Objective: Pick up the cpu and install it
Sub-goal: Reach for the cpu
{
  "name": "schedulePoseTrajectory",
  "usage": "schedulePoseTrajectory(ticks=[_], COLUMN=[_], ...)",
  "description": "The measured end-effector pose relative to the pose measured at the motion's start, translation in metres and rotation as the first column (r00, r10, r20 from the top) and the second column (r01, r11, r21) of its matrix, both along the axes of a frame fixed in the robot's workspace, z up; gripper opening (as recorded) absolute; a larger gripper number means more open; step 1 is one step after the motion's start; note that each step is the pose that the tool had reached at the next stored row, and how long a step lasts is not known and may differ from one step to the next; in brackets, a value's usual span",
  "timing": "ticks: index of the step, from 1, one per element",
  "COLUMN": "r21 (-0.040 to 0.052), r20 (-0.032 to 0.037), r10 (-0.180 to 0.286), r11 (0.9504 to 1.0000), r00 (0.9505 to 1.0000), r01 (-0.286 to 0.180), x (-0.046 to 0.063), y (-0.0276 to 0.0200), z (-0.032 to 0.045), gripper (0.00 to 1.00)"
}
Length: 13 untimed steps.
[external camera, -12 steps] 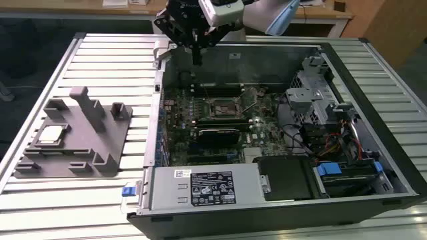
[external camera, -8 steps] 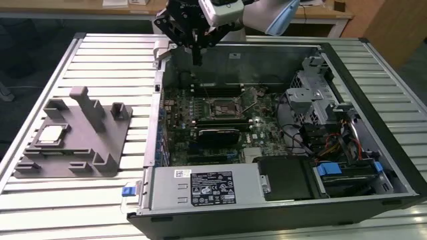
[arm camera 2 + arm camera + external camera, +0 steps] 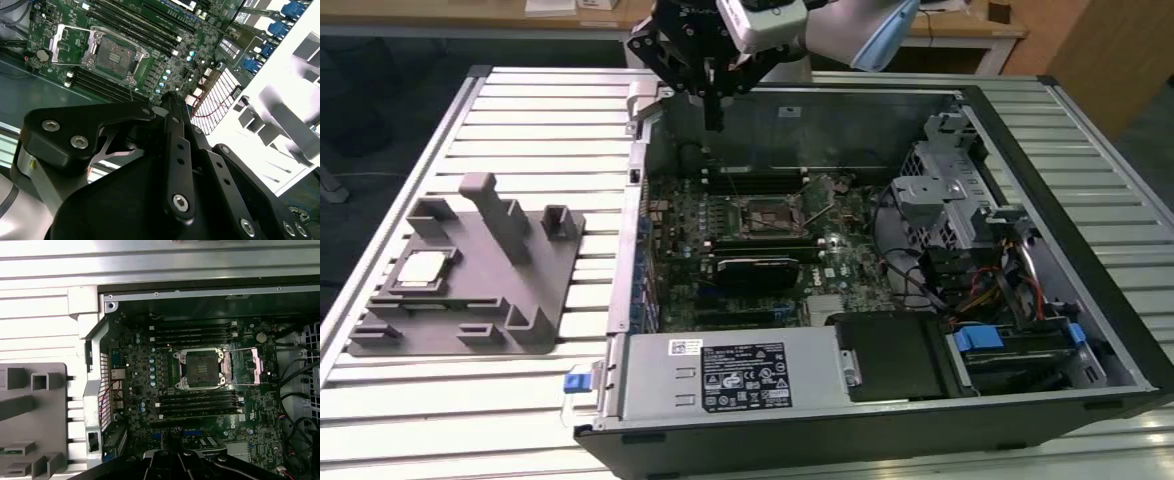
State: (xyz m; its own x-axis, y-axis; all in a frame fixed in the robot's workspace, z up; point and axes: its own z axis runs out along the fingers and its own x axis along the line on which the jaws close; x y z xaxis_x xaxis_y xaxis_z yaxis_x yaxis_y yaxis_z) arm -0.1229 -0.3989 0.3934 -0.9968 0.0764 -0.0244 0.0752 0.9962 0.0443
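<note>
The cpu (image 3: pixel 424 268), a small silvery square chip, lies flat in the grey plastic holder block (image 3: pixel 494 290) on the exterior view's left, outside the computer case. My gripper (image 3: pixel 712 112) hangs high over the far left corner of the open case, well away from the cpu, with its fingers shut together and nothing between them. Both wrist views show the motherboard socket (image 3: pixel 201 369) (image 3: pixel 117 56) with its metal load plate (image 3: pixel 248 365) flipped open. The black gripper body (image 3: pixel 170 165) takes up the near part of the second wrist view.
The open computer case (image 3: pixel 1067 130) lies on a slatted metal table (image 3: pixel 520 120). Inside it are memory sticks (image 3: pixel 195 332), a power supply (image 3: pixel 734 375), a drive cage (image 3: pixel 954 190) and loose cables (image 3: pixel 987 290). The holder block (image 3: pixel 30 410) has upright posts.
</note>
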Motion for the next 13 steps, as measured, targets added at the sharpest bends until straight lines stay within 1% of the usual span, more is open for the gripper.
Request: schedulePoseTrajectory(ticks=[13], r21=[0.0001], r20=[0.0001], r10=[0.000], r11=[1.0000], r00=[1.0000], r01=[0.000], x=[-0.015], y=[0.0000], z=[-0.0001], gripper=[0.11])
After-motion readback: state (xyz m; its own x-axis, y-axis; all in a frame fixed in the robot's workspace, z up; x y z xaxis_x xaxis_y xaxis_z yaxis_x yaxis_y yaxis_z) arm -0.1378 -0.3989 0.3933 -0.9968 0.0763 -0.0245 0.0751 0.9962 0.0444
